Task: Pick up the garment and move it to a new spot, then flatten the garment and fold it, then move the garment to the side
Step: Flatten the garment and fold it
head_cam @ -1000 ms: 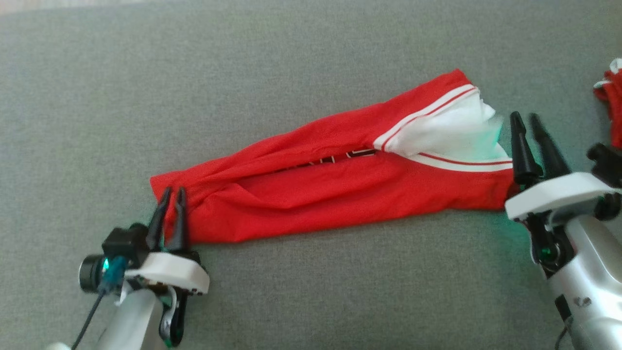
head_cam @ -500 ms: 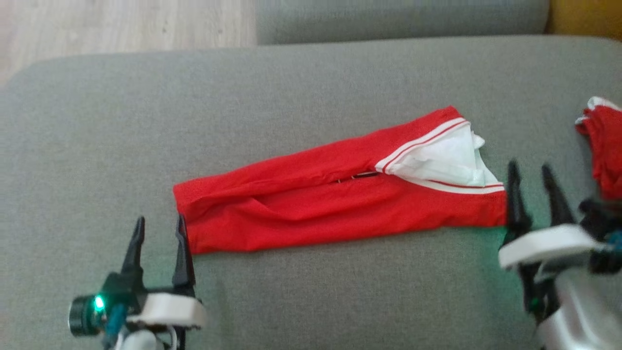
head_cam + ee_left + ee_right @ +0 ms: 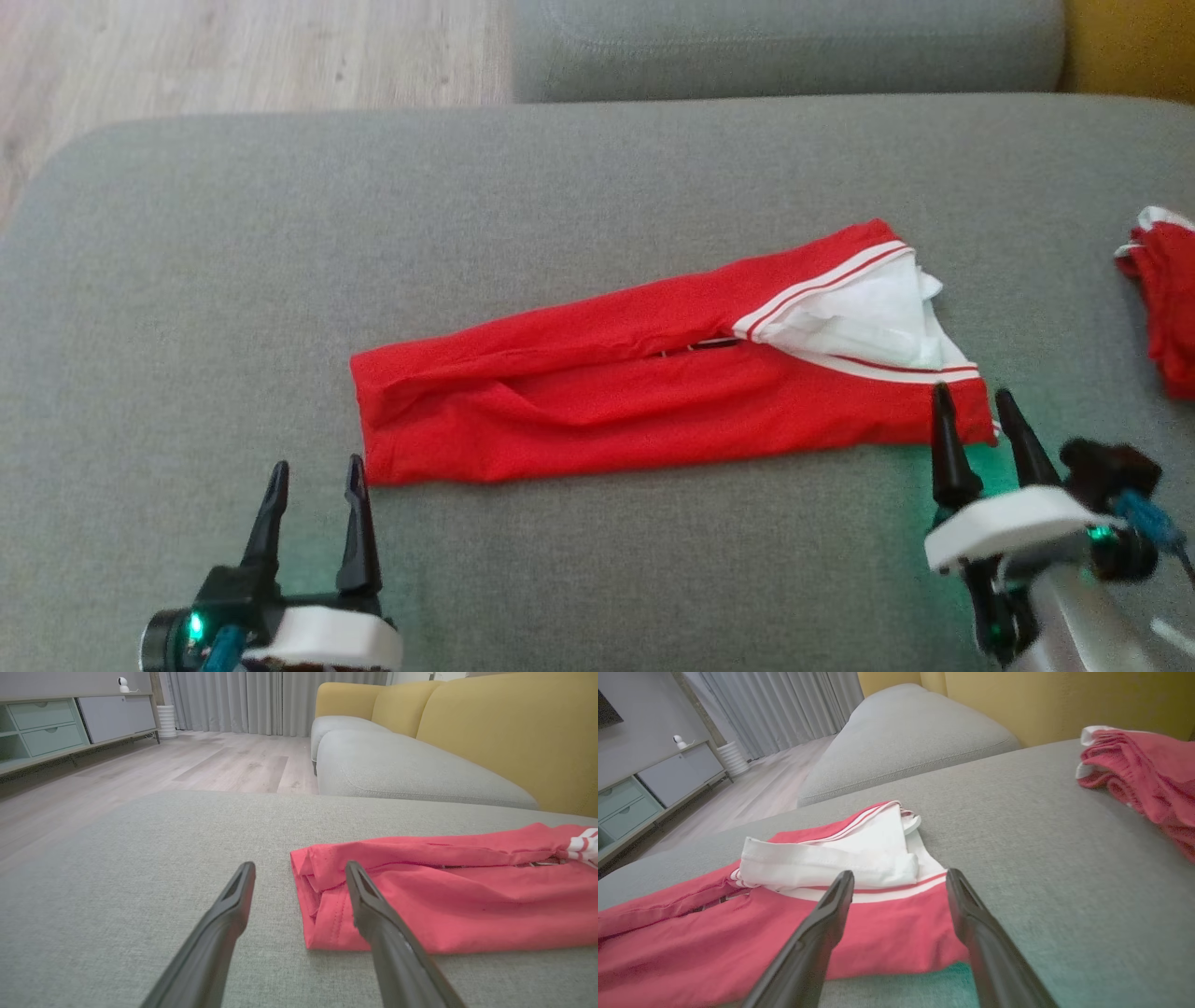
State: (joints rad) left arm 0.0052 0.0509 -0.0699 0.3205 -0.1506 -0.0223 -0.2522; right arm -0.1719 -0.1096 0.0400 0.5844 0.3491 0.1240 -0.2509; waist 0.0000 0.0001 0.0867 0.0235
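The garment (image 3: 653, 392) lies on the grey seat cushion (image 3: 560, 187) as a long narrow red band. In the head view it runs from about 8 o'clock of centre up towards 2 o'clock. Both long sides are turned in to meet along a middle slit, where a bit of dark print peeks out. At the 2 o'clock end a white panel (image 3: 868, 317) with red-and-white striped trim is folded over on top. That shape suggests the lengthwise folds are done and an end-to-end fold is what remains.

The left gripper (image 3: 316, 465) sits at 7 o'clock, its fingers parted and holding nothing. Its right finger points at the near corner of the band's plain end, close to the cloth and overlapping it in the left wrist view. The right gripper (image 3: 973, 392) sits at 4 o'clock, likewise spread and empty. Its tips are at the near corner of the striped end, and one finger overlaps the red hem in the head view (whether it touches the cloth I cannot tell).

One gripper stands at each end of the band, both on the near side. That placing reads as a line-up for pinching the two near corners, so the cloth can be handled evenly without twisting.

A second red garment (image 3: 1167, 308) lies bunched at 3 o'clock, well apart, probably marking the side where finished pieces go
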